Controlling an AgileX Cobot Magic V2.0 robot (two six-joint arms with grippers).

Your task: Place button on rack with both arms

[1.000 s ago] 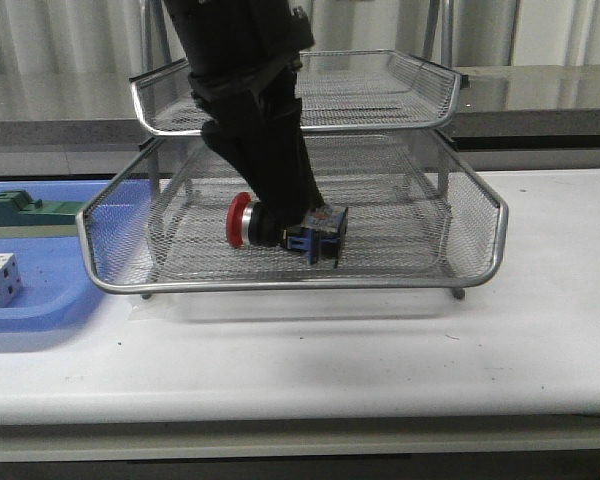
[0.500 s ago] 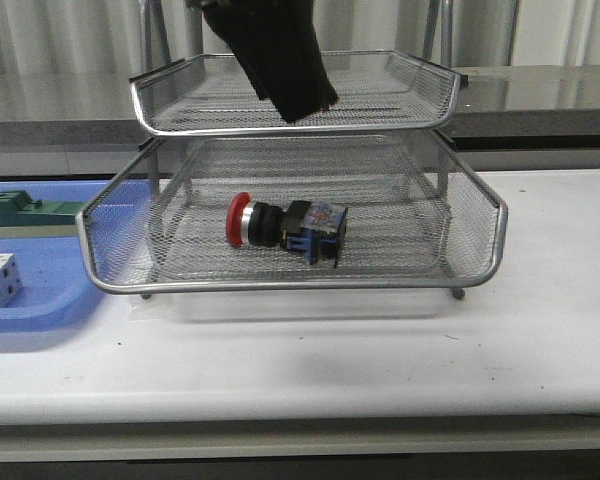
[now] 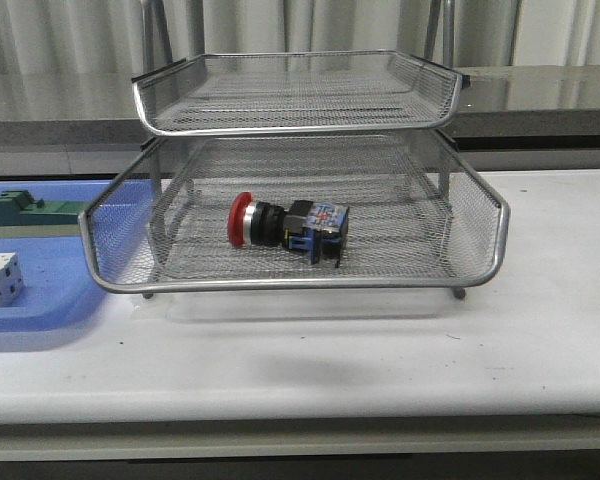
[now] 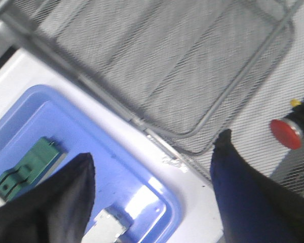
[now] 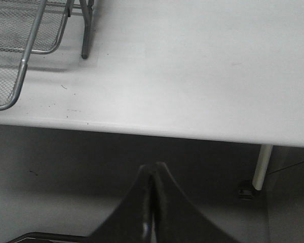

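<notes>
The button, with its red mushroom head, silver collar, black body and blue-black rear block, is lying on its side in the lower tray of the rack. The left gripper is hanging with jaws released, holding nothing. The right gripper is staying clenched beyond the worktop edge. The arm over the rack half a second ago has gone.
</notes>
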